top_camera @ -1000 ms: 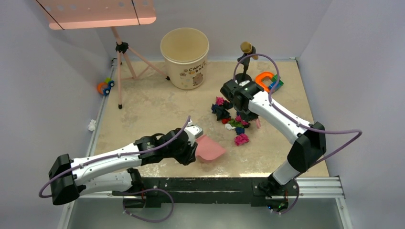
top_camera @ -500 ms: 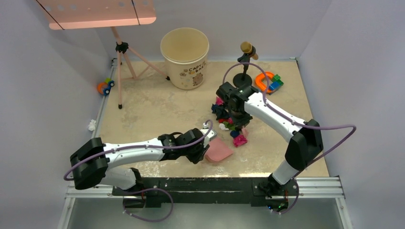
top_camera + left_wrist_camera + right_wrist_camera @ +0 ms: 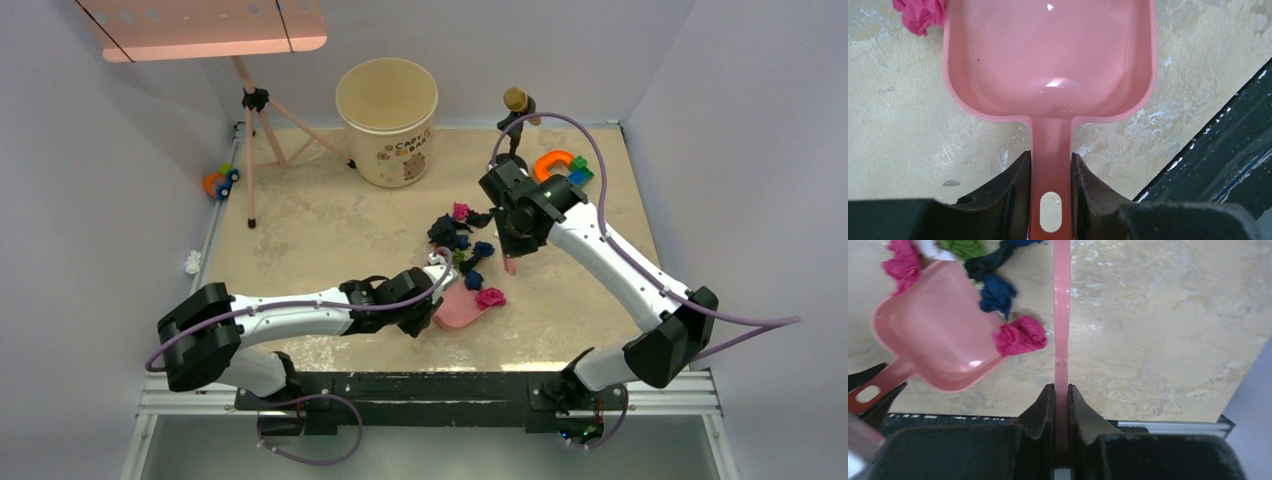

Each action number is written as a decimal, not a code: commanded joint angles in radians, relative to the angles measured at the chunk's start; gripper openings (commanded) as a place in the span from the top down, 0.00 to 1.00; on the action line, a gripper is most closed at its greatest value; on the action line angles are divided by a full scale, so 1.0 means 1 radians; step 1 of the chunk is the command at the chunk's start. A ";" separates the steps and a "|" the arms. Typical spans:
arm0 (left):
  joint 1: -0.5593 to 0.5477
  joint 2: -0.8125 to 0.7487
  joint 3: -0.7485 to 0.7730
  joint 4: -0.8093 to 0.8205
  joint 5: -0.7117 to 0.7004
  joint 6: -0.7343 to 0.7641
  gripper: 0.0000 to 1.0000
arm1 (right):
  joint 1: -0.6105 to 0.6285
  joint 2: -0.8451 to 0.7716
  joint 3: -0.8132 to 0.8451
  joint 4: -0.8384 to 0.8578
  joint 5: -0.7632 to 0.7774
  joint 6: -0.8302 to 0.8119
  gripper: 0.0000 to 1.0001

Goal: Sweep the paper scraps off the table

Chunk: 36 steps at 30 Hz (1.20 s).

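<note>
Paper scraps (image 3: 443,232) are being shown clustered on the table (image 3: 330,220), at 12 o'clock from a pink dustpan (image 3: 1048,60). One magenta wad (image 3: 1019,335) is being touched by its rim. The dustpan handle is being clamped by the left gripper (image 3: 1050,165), a thin pink strip (image 3: 1062,315) by the right gripper (image 3: 1062,395).
</note>
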 commanded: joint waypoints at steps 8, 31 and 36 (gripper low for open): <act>-0.001 -0.001 0.032 -0.015 -0.070 -0.053 1.00 | 0.078 0.130 -0.065 -0.095 0.148 0.126 1.00; -0.001 0.039 0.024 0.021 -0.092 -0.138 1.00 | -0.016 0.072 0.119 0.027 0.356 0.015 1.00; -0.001 0.054 0.033 0.008 -0.116 -0.172 1.00 | -0.016 0.268 0.145 -0.026 0.478 -0.053 1.00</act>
